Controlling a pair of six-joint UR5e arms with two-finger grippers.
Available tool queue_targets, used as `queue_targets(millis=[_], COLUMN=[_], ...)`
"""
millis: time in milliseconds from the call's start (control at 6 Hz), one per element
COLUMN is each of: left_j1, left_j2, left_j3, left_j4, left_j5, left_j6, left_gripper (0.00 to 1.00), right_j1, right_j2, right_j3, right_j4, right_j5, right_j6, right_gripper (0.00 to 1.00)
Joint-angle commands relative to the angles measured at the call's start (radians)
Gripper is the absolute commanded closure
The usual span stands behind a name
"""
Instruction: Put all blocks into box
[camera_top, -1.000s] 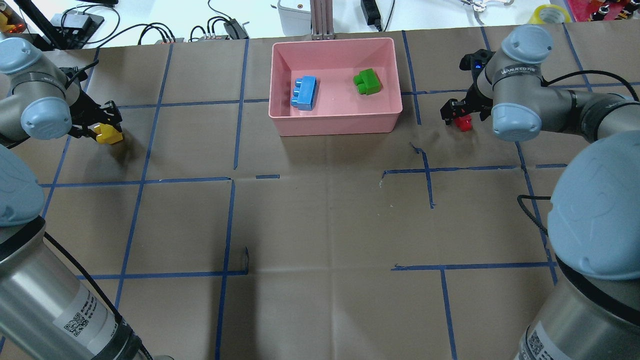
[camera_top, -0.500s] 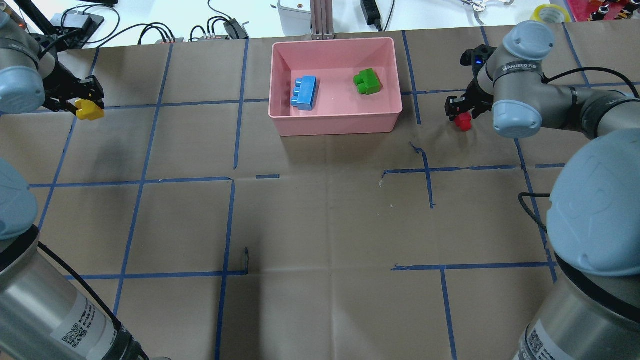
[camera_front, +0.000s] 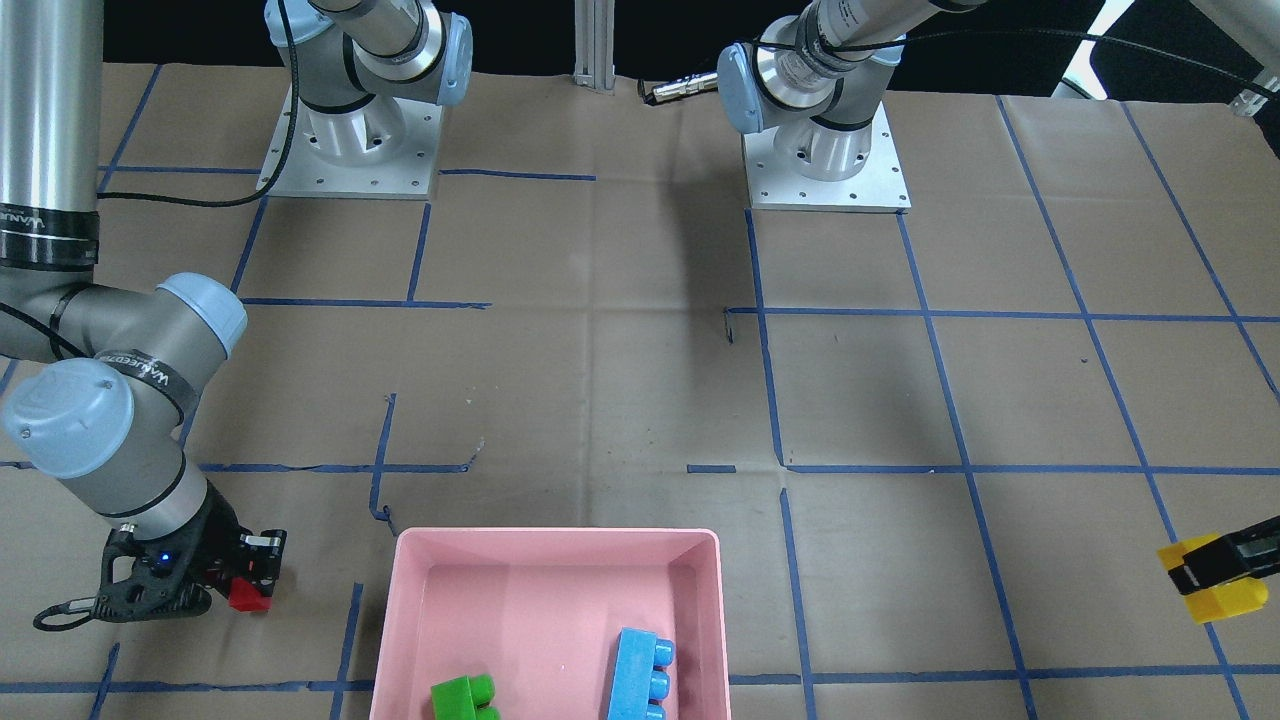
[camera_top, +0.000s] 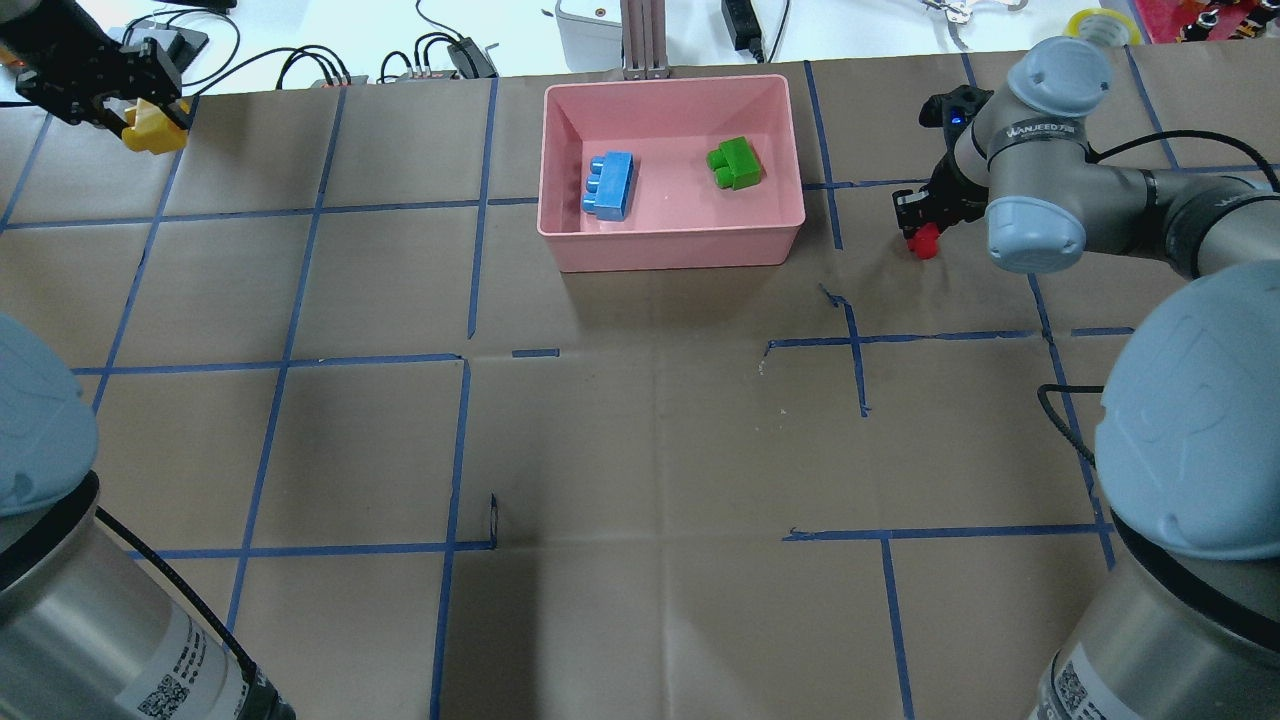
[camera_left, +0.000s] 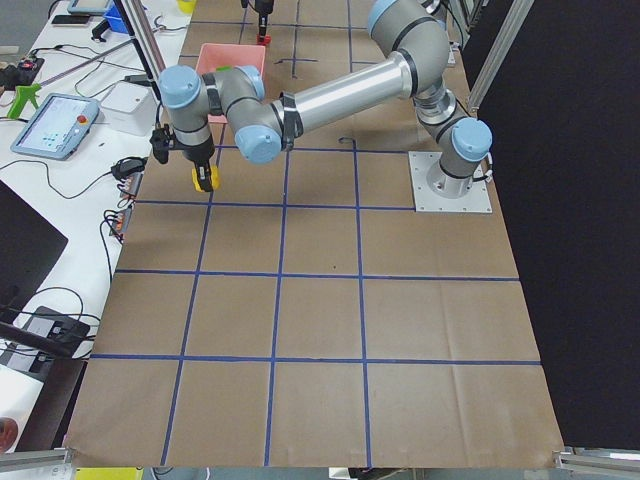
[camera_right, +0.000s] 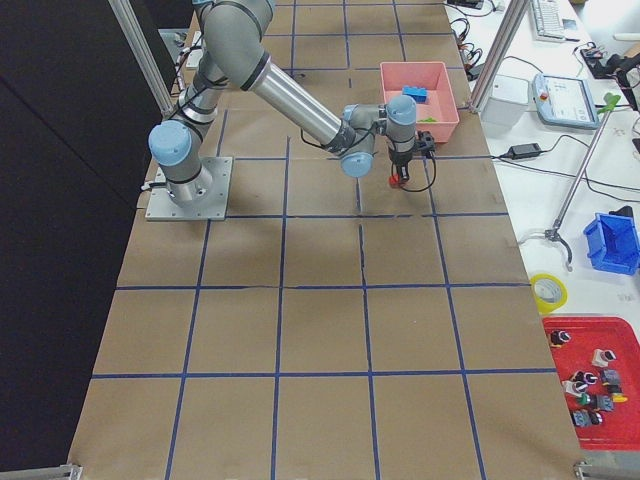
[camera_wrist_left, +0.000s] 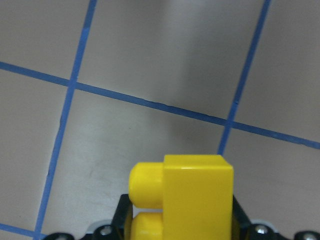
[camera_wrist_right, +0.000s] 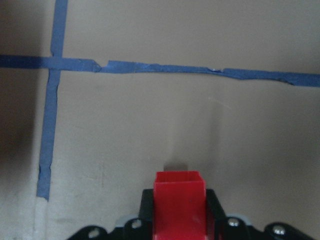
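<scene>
A broad surface (camera_top: 640, 450) covered in brown paper and marked with a grid of blue tape carries everything. Two grey jointed robot arms with pale blue caps reach over it. The left arm (camera_left: 340, 85) stretches out to the far left corner of the grid, and the right arm (camera_top: 1090, 210) bends in beside the box.

The shallow rectangular pink plastic box (camera_top: 670, 245) sits at the far middle edge of the surface. Inside it, on the floor, lie two bricks well apart from each other. The long blue three-stud plastic brick (camera_top: 610, 186) is in the left half, and the green two-stud plastic brick (camera_top: 735, 164) is in the right half.

The left jaws are closed on the yellow two-stud plastic brick (camera_top: 152, 127), which hangs above the surface, well apart from the box. The right jaws grip the small red one-stud plastic brick (camera_top: 924, 241) low over the surface, near the right wall of the box and outside it. Whether it touches the paper cannot be told.
</scene>
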Motion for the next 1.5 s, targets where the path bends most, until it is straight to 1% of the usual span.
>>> queue_targets(millis=[0, 167, 333, 500, 667, 833, 1000, 1167, 1333], left_j1=[-0.212, -0.328, -0.433, -0.525, -0.581, -0.592, -0.592, -0.592, -0.592], left_j2=[-0.011, -0.023, -0.046, -0.088, -0.151, -0.232, -0.263, -0.258, -0.268], left_j3=[0.078, 0.078, 0.089, 0.104, 0.097, 0.085, 0.081, 0.08, 0.078], left_j4=[-0.063, -0.054, -0.034, -0.014, 0.058, 0.175, 0.202, 0.209, 0.371], left_j5=[0.0, -0.009, -0.008, -0.005, 0.006, 0.008, 0.008, 0.015, 0.11], left_j6=[-0.048, -0.172, -0.287, -0.378, -0.423, -0.428, -0.425, -0.414, -0.414], left_gripper=[0.95, 0.95, 0.95, 0.95, 0.95, 0.95, 0.95, 0.79, 0.02], right_j1=[0.002, 0.002, 0.001, 0.002, 0.002, 0.004, 0.005, 0.008, 0.011], right_j2=[-0.039, -0.048, -0.073, -0.114, -0.142, -0.162, -0.165, -0.173, -0.17], right_j3=[-0.135, -0.224, -0.238, -0.235, -0.247, -0.246, -0.249, -0.263, -0.28], right_j4=[0.19, 0.341, 0.368, 0.422, 0.507, 0.513, 0.51, 0.505, 0.508], right_j5=[-0.002, -0.001, -0.001, -0.005, -0.014, -0.011, -0.011, -0.01, -0.01], right_j6=[0.001, -0.001, -0.014, -0.012, -0.01, -0.011, -0.012, -0.012, -0.012], right_gripper=[0.95, 0.96, 0.96, 0.96, 0.97, 0.97, 0.97, 0.97, 0.97])
